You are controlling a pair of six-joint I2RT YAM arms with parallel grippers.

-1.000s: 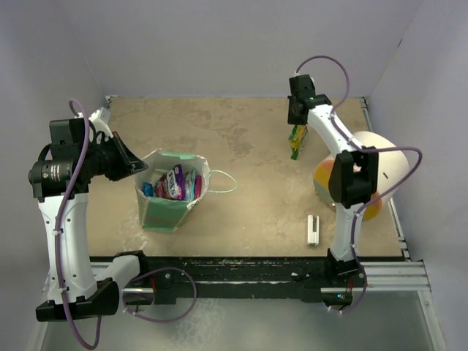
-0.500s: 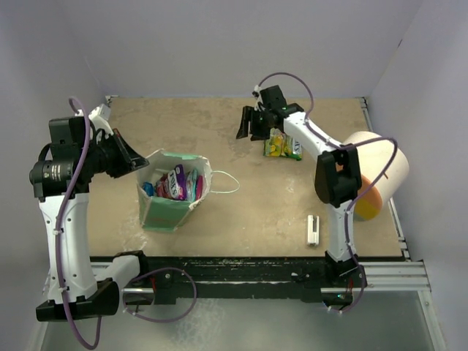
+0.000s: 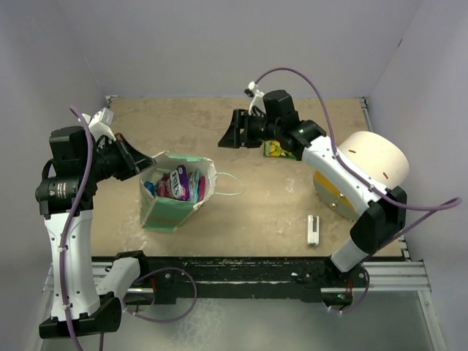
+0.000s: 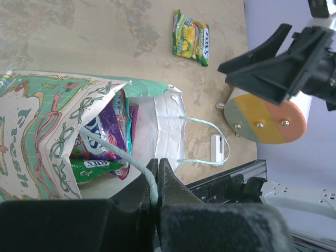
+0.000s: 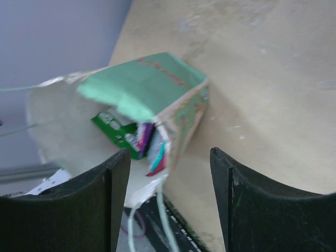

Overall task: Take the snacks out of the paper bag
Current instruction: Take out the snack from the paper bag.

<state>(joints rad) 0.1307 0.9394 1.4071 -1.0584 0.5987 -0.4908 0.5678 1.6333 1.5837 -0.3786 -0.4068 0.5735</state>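
**Q:** While the right gripper [image 3: 228,136] hangs with its fingers spread and nothing between them, where are the snacks [image 3: 175,183] from it?

**A:** Ahead of it and lower, inside the paper bag [image 3: 170,213]. The bag's open mouth faces its fingertips in the right wrist view. One yellow-green packet [image 3: 276,150] already lies flat on the table [image 3: 263,212], behind those fingertips and near the wrist.

**Q:** And the other gripper?

**A:** The left gripper [image 4: 157,169] is pinched together on a thin white string handle [image 4: 122,155] of the bag, which seems to hold the mouth open. The bag sits directly ahead of its fingertips.

**Q:** What do the things look like?

**A:** The bag is small and mint green, with a printed ribbon pattern and a white inside. The snacks stand on edge in it. They are glossy flat packets: a purple packet [image 4: 102,137] with white lettering, a green packet [image 4: 93,165], and a pink edge past the purple one.

**Q:** How would they handle?

**A:** Light, thin and slick, I judge, so they would flex and crinkle rather than break. They are packed side by side. The best hold is likely the top edge of one packet, pinched across its thin faces, coming straight in through the mouth. The paper is flimsy and could tip or drag if a packet snags. The pinched string should steady it.
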